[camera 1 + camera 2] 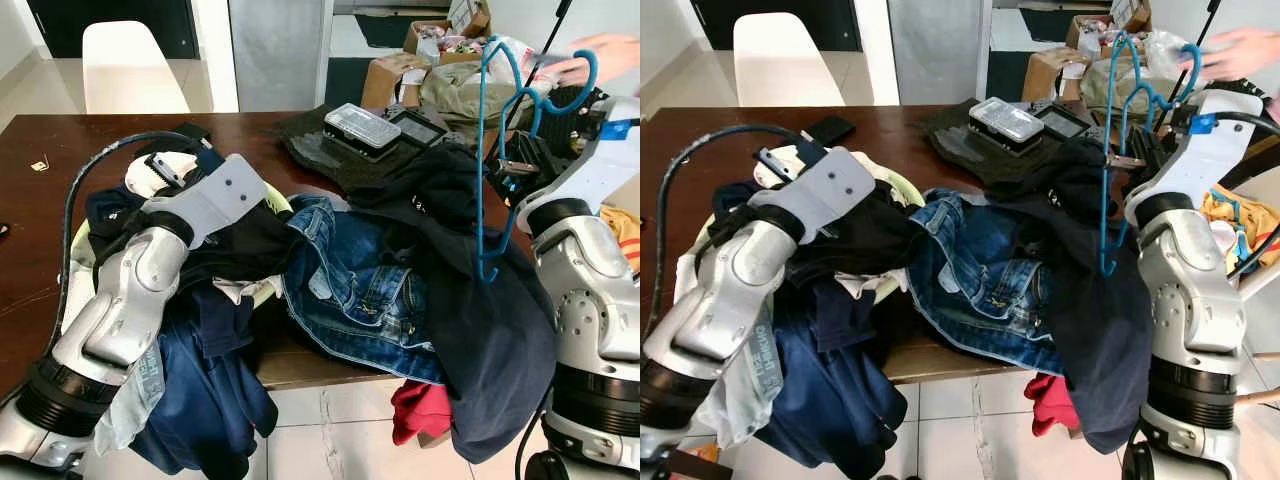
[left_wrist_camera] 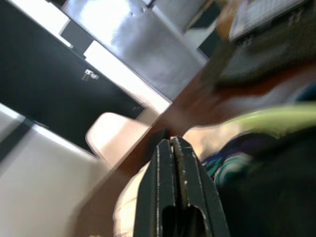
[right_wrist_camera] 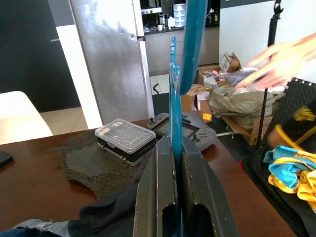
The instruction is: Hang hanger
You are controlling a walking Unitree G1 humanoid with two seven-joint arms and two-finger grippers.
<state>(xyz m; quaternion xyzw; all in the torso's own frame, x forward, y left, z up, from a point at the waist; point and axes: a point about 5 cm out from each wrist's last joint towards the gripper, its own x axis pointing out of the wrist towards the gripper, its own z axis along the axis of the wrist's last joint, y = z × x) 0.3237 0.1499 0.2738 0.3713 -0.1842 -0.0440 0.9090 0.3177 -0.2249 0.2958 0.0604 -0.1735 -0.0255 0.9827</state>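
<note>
A blue hanger (image 1: pixel 500 150) is held upright at the right of the frame, pinched between the closed fingers of the right gripper (image 3: pixel 174 168), with a dark garment (image 1: pixel 480 300) lying behind it in a heap of clothes (jeans (image 1: pixel 350 280) among them) on a brown table (image 1: pixel 50 200). The left gripper (image 2: pixel 174 163) is seen with its fingers pressed together on nothing, moving over the heap at the left. A person's blurred hand (image 1: pixel 610 50) is reaching in at the upper right near the hook, so a collision is judged possible, and the nearby garment could snag and twist the hanger from the thin grip.

person's hand (image 3: pixel 276 61) motion-blurred, chair (image 1: pixel 130 65) partly hidden by table
</note>
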